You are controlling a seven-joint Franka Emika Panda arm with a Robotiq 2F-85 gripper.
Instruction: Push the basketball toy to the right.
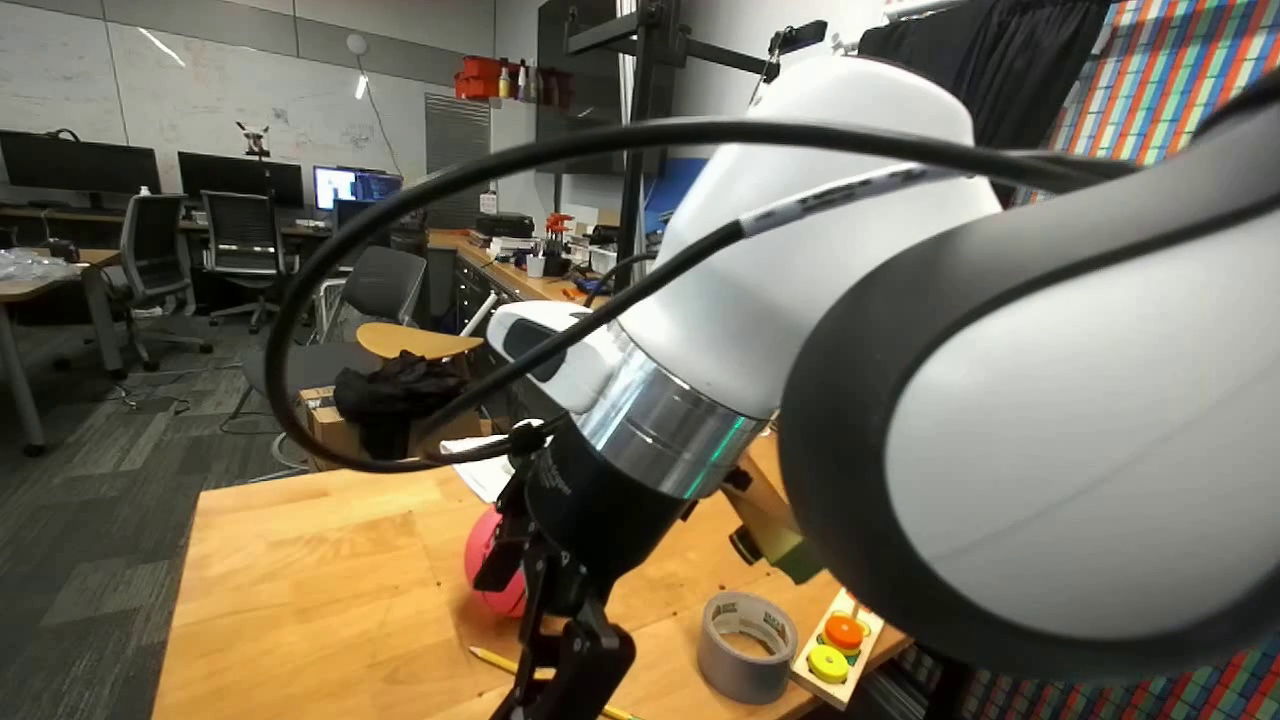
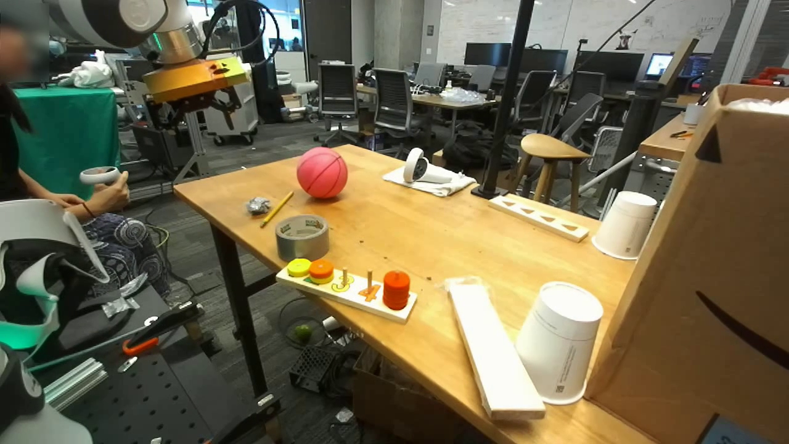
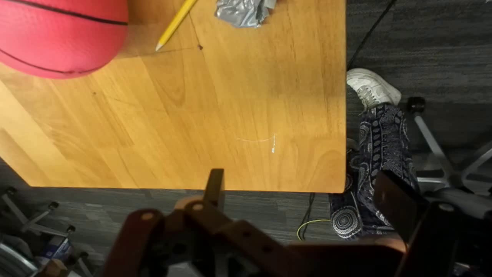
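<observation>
We've got the basketball toy (image 2: 322,172) sitting on the tabletop (image 2: 431,240) in an exterior view, a bit above ctr of the frame; in the wrist view it's in the upper left corner, cut off by the edge. There the gripper (image 3: 303,185) has its jaws wide apart & we see nothing held b/w them; in an exterior view it hangs in the air, upper left, well apart from the toy. In an exterior view it partly hides the toy (image 1: 482,545) from us, lower ctr-left.

In an exterior view a pencil (image 2: 277,209) lies near the toy, to its left, w/ a crumpled silver wad (image 2: 258,205) just beside it. Lower in the frame come a tape roll (image 2: 302,243) & then a peg board (image 2: 345,296) w/ coloured rings (image 2: 396,290); we can't tell if roll & board touch. Above & right of ctr we spot a white controller (image 2: 436,174) on a white cloth (image 2: 439,189); right side, white cups (image 2: 560,339) & a cardboard box (image 2: 696,259).
</observation>
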